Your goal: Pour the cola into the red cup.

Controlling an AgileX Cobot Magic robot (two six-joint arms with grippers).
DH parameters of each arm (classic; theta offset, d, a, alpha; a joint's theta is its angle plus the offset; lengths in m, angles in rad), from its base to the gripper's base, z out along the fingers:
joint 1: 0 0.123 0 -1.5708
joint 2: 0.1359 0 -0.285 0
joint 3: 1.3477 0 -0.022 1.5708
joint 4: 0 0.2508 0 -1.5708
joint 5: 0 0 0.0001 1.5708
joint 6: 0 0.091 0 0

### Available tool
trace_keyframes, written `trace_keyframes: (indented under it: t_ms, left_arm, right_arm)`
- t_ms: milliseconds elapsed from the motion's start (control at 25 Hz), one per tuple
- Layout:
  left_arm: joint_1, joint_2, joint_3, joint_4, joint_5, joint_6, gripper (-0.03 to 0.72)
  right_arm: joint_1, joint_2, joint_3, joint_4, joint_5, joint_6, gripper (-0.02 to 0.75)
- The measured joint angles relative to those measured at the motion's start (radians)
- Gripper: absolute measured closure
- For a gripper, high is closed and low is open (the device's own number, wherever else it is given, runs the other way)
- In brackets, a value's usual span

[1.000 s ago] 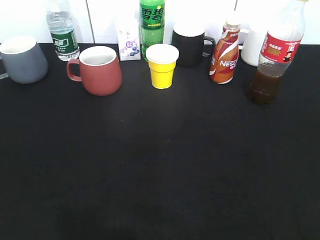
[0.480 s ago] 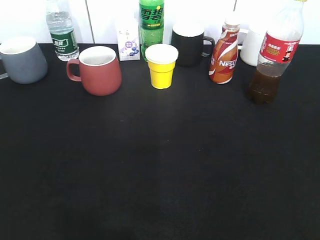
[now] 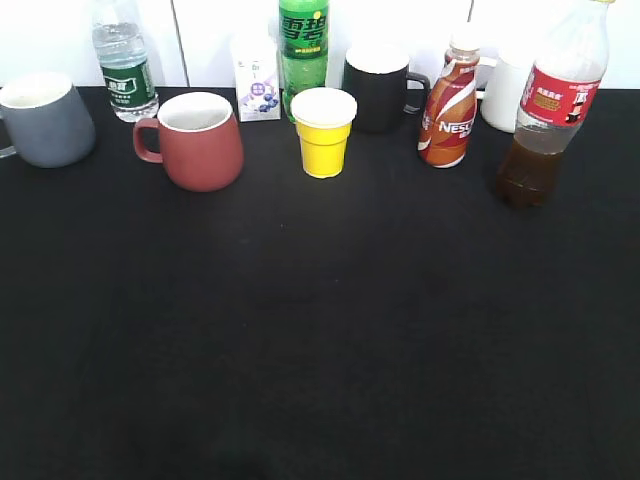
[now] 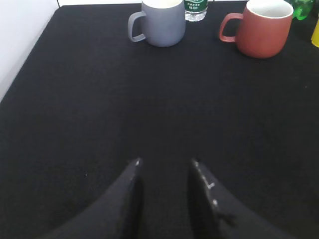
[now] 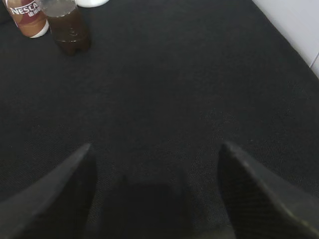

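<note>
Standing: cola (image 3: 552, 110) upright, desk (image 3: 330, 330) far right; red cup (image 3: 200, 140) well apart, left.
Handling: thin, squeezable, bottom-heavy; likely grasp mid-body.
Left gripper (image 4: 164, 172): slightly parted, empty.
Right gripper (image 5: 155, 162): wide apart, empty.

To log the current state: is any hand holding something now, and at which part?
Nothing is held. The left hand and the right hand are both open above bare table.

Black table (image 3: 320, 330) carries cola (image 3: 548, 110), red cup (image 3: 200, 140).
</note>
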Motion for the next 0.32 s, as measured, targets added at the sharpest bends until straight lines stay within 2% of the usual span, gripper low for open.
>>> trace_keyframes:
  t_ms: [320]
  left_arm:
    - [0.000, 0.000, 0.000, 0.000, 0.000, 0.000, 0.455]
  right_arm:
    - [0.000, 0.000, 0.000, 0.000, 0.000, 0.000, 0.164]
